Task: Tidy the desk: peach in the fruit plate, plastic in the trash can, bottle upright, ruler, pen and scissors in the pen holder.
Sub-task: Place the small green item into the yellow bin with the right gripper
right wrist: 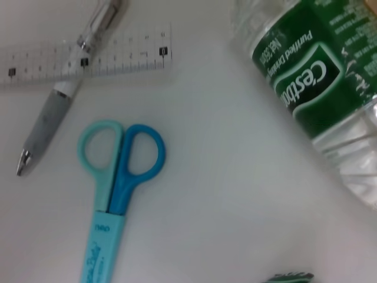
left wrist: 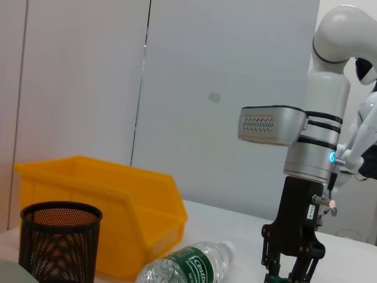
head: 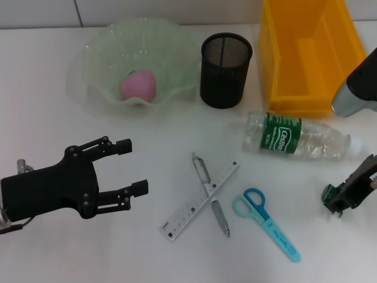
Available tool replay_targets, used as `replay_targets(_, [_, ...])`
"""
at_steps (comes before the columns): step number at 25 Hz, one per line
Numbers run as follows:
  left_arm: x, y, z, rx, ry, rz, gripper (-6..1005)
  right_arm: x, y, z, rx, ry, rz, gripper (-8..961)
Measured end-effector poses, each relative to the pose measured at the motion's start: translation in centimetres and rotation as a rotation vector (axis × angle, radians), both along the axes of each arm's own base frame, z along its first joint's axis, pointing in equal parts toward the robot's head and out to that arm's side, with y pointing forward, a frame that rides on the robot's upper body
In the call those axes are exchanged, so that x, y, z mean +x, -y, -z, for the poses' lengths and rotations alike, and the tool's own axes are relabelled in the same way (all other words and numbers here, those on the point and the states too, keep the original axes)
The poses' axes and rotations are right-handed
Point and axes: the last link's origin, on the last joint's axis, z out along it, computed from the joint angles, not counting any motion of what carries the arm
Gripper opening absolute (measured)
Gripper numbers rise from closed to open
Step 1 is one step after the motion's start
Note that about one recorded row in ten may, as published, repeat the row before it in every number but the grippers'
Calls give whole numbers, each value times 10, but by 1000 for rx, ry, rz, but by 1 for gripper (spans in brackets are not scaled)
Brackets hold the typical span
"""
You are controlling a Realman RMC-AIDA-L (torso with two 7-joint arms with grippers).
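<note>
A pink peach (head: 138, 85) lies in the pale green fruit plate (head: 94, 56) at the back left. The black mesh pen holder (head: 225, 69) stands beside it and also shows in the left wrist view (left wrist: 58, 242). A clear bottle with a green label (head: 294, 137) lies on its side; it also shows in both wrist views (left wrist: 188, 266) (right wrist: 312, 88). A pen (head: 211, 200) lies crossed over a ruler (head: 197, 203), with blue scissors (head: 265, 223) to their right. My left gripper (head: 132, 166) is open and empty, left of the ruler. My right gripper (head: 337, 200) hangs right of the scissors, something green at its tip. Plastic is plainly in view.
A yellow bin (head: 309, 53) stands at the back right, behind the bottle, and looks empty where I can see inside. The right arm's grey and white body (left wrist: 306, 141) rises above its gripper. The white table (head: 70, 253) runs to a wall at the back.
</note>
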Motion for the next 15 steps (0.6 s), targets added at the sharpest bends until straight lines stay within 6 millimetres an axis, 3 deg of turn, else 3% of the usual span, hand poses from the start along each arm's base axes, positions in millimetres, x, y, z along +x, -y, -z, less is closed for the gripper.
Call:
replay_targets(7, [-1,1,0,0,0,-2,846,-5,-2,-9,33,-43,-5,391])
replay_targets(11, [-1,1,-1,-1,0,-2,846,-9,-4,-15,53,-47,-22,396])
replay_targets(15, [-1,1,-1,0,0,-1,846,-24,-12,-35,148,-89,-71,401])
